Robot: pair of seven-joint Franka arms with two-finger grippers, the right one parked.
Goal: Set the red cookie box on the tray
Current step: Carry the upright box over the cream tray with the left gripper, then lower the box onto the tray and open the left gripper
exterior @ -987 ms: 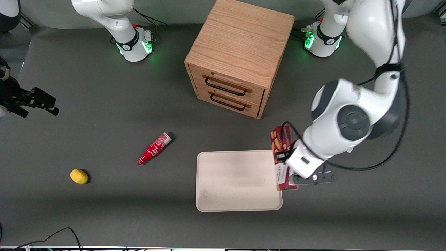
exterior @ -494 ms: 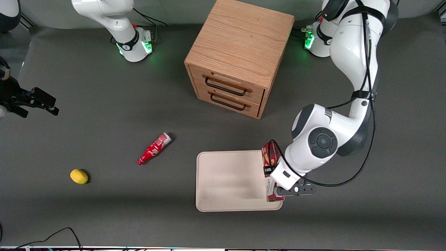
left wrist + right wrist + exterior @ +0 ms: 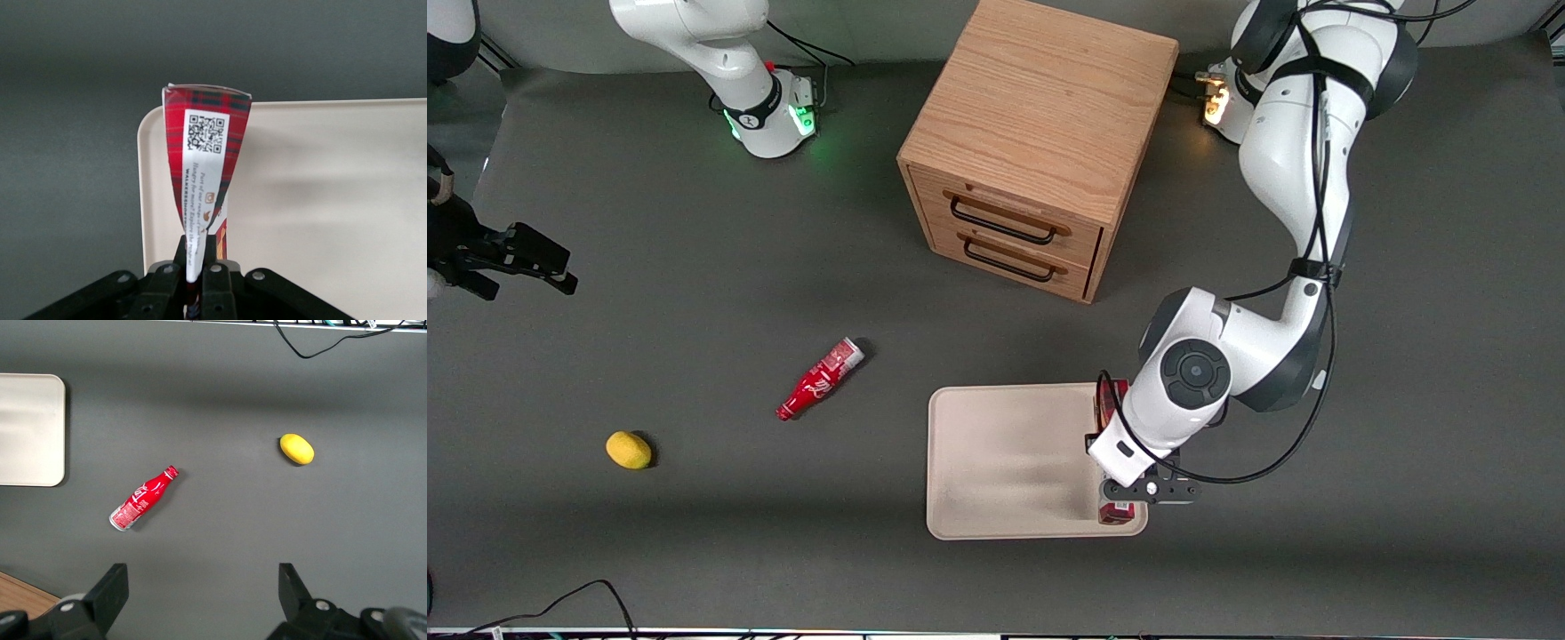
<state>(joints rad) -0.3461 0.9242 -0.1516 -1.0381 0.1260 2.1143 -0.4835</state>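
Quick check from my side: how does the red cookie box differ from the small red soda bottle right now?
The long tartan-red cardboard cookie box is clamped in the left gripper over the cream rectangular tray, at the tray's edge toward the working arm; the small red soda bottle lies free on the grey table, toward the parked arm's end. The box is flat-sided and bears a white QR label; the bottle is round and necked. Both are red.

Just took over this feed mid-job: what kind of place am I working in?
Most likely a robot lab test bench: a dark grey mat-covered table with arm bases bolted on, and staged props such as a small wooden two-drawer cabinet. The gripper holds the long dark-red cookie box over the cream-beige rectangular tray.
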